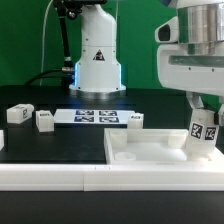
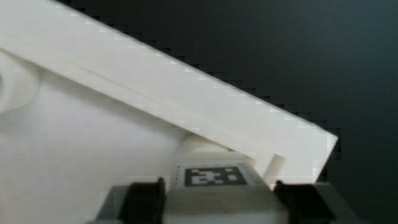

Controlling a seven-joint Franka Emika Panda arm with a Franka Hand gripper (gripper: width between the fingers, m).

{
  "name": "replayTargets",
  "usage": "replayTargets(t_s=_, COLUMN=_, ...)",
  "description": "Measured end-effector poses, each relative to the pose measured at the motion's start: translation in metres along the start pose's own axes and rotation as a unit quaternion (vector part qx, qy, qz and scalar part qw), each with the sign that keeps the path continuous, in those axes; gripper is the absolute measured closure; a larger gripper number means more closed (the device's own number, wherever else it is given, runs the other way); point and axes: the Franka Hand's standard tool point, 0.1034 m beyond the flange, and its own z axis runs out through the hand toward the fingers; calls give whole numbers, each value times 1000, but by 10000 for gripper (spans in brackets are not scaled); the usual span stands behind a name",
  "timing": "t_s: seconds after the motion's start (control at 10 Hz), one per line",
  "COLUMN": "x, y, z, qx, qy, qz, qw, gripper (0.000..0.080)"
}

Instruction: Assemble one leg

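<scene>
My gripper [image 1: 204, 128] is shut on a leg [image 1: 205, 132], a small white post with a black-and-white tag, held tilted at the exterior view's right, at the near right corner of the large flat white tray-like part [image 1: 140, 152]. In the wrist view the leg [image 2: 217, 180] sits between my two black fingers [image 2: 150, 200], close to the tray part's raised rim [image 2: 196, 95]. Three more legs lie on the table: one [image 1: 18, 114] at the far left, one [image 1: 45, 120] beside it, and one [image 1: 133, 120] behind the tray part.
The marker board [image 1: 90, 117] lies on the black table between the loose legs. The robot's white base [image 1: 97, 60] stands behind it with cables to its left. A white ledge [image 1: 60, 178] runs along the front.
</scene>
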Motion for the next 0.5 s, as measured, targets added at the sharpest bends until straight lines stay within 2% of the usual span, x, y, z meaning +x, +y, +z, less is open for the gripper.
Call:
replayTargets(t_s=0.1, x=0, y=0, z=0, qx=0, qy=0, qz=-12, qw=1000, gripper=391)
replayTargets(t_s=0.2, x=0, y=0, z=0, qx=0, qy=0, qz=-30, qw=1000, gripper=246)
replayTargets(t_s=0.3, x=2, y=2, z=0, qx=-3, qy=-2, qz=-57, qw=998, gripper=246)
replayTargets(t_s=0.4, x=2, y=3, z=0, qx=-7, qy=-3, qz=-80, qw=997, gripper=167)
replayTargets(t_s=0.5, x=2, y=5, z=1, qx=-11, qy=-5, qz=-140, qw=990, gripper=167)
